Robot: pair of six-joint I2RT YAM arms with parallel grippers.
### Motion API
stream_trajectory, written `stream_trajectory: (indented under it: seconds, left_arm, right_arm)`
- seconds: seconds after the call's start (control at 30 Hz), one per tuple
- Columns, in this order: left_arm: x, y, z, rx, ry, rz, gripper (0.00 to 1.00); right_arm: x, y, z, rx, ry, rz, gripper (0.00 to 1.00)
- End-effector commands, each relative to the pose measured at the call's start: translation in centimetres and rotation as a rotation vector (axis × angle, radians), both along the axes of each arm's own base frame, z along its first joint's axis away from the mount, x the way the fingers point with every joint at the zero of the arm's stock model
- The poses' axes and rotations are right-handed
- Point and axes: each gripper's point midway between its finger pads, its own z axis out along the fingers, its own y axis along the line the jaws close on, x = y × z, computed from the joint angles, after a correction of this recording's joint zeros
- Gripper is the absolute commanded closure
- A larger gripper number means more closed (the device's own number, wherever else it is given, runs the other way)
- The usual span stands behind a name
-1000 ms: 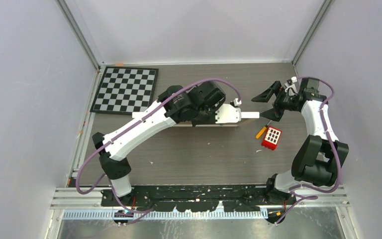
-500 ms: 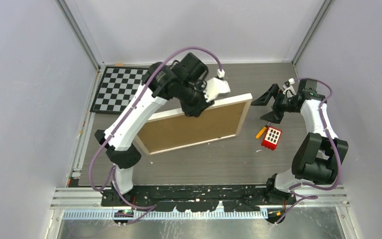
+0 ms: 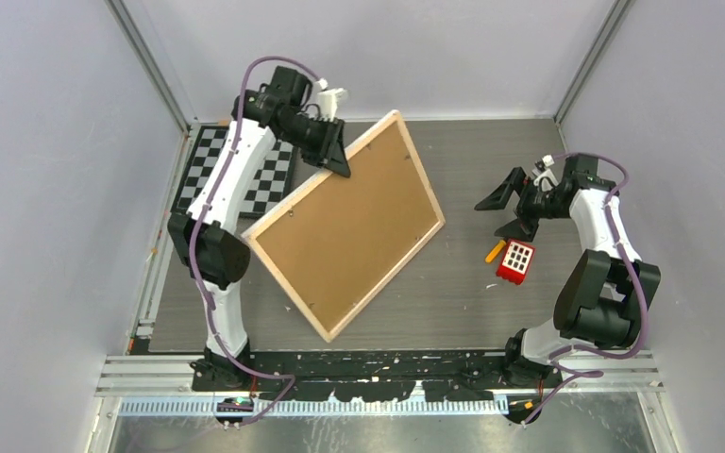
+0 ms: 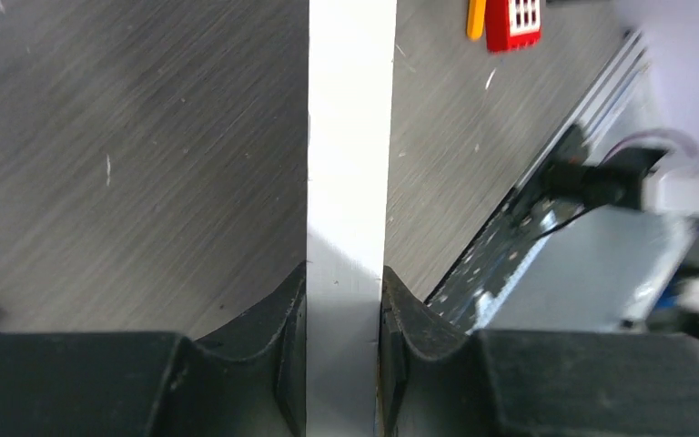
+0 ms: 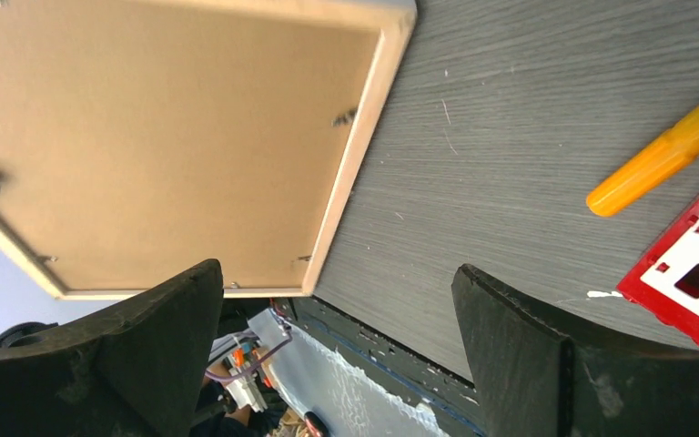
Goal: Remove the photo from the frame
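The frame point(image 3: 345, 231) hangs tilted over the middle of the table, its brown fibreboard back and pale wood rim facing up. My left gripper point(image 3: 335, 160) is shut on its upper left edge. In the left wrist view the frame's white edge point(image 4: 346, 137) runs straight between the jaws of the left gripper point(image 4: 344, 300), both pads pressed on it. The photo is hidden on the far side of the frame. My right gripper point(image 3: 502, 215) stands open to the right of the frame, apart from it. In the right wrist view the frame's back point(image 5: 164, 137) shows beyond the open right gripper point(image 5: 337, 309).
A black-and-white checkerboard point(image 3: 278, 184) lies at the back left, partly under the left arm. An orange marker point(image 3: 496, 251) and a red block with a white face and dark square holes lie near the right gripper. Grey walls enclose the table on three sides.
The left arm has swung back and to the left, turning the frame's brown back further upward. The right gripper stayed open and shifted only slightly.
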Motion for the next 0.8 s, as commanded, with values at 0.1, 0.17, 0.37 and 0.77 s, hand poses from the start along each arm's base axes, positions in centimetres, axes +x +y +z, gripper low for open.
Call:
stream_trajectory:
  seconds: [0.1,0.17,0.37,0.77]
  left_arm:
    - [7.1,3.5,-1.1,-0.287,0.098,0.330,1.00]
    - [8.3,4.8,-2.7,-0.304,0.087,0.416,1.00]
    - [8.6,6.3,-8.9,-0.355,0.169,0.598,1.00]
    - [6.9,8.5,-19.3,-0.308,0.273,0.885,1.00]
  right_arm:
    - [-1.4,0.5,-0.2,0.006,0.009,0.029,0.00]
    - [-1.6,0.6,-0.4,0.013,0.016,0.032,0.00]
    - [-1.9,1.2,-1.1,0.026,0.040,0.049,0.00]
    - [-1.6,5.0,-4.7,-0.023,0.114,0.187,0.00]
